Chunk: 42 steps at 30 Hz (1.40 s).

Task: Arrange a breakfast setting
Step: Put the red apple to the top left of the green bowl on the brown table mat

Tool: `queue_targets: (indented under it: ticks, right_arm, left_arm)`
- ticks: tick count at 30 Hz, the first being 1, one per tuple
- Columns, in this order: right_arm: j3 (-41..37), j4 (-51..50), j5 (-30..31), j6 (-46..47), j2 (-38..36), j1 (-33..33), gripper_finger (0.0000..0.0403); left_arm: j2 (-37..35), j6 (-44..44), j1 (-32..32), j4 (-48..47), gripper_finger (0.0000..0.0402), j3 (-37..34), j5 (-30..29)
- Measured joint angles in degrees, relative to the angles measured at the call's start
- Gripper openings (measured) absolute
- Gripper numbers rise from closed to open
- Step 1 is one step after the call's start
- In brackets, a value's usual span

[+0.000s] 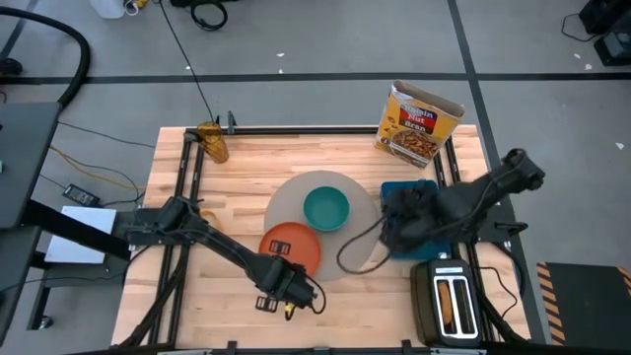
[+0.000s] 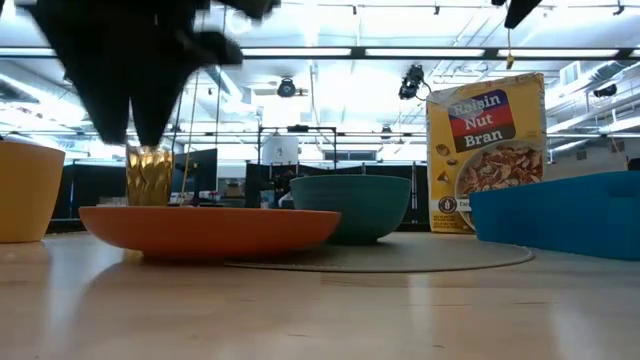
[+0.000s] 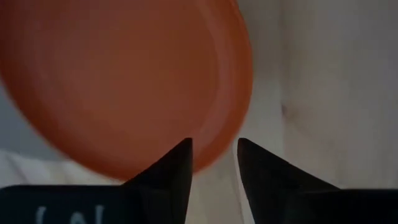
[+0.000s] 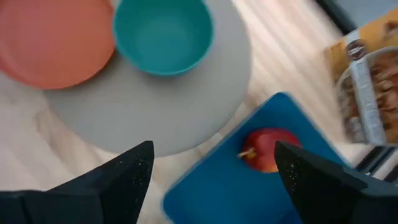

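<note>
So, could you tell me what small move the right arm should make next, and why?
Probably lower the right tool onto the red apple. Its fingers are spread wide above the blue tray, the apple lies there untouched, and the placemat holds only the teal bowl and orange plate.

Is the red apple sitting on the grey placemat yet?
No: in the right wrist view the red apple lies in the blue tray, beside the grey placemat that carries the teal bowl.
</note>
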Motion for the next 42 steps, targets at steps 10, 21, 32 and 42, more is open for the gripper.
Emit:
queue_targets:
  ticks: [10,21,32,42]
  right_arm:
    - [-12.0,0.0,-4.5,-43.2,-10.0,-3.6,0.0338]
    - [-36.0,16.1,-11.1,-79.0,-10.7,-4.7,0.0251]
    - [-42.6,31.3,-16.2,-91.6,-7.5,-12.5,0.0158]
    - [-45.2,33.2,-16.5,-96.4,-3.1,-16.3,0.0109]
  left_arm:
    - [-6.0,-5.1,-1.3,-1.5,0.0139,11.8,-5.4]
    - [-15.7,-19.4,-6.4,4.8,0.0139,14.8,-24.8]
    - [-18.5,-26.6,-11.9,5.8,0.0139,14.8,-35.8]
    - [-18.4,-28.2,-12.1,6.3,0.0139,14.8,-35.8]
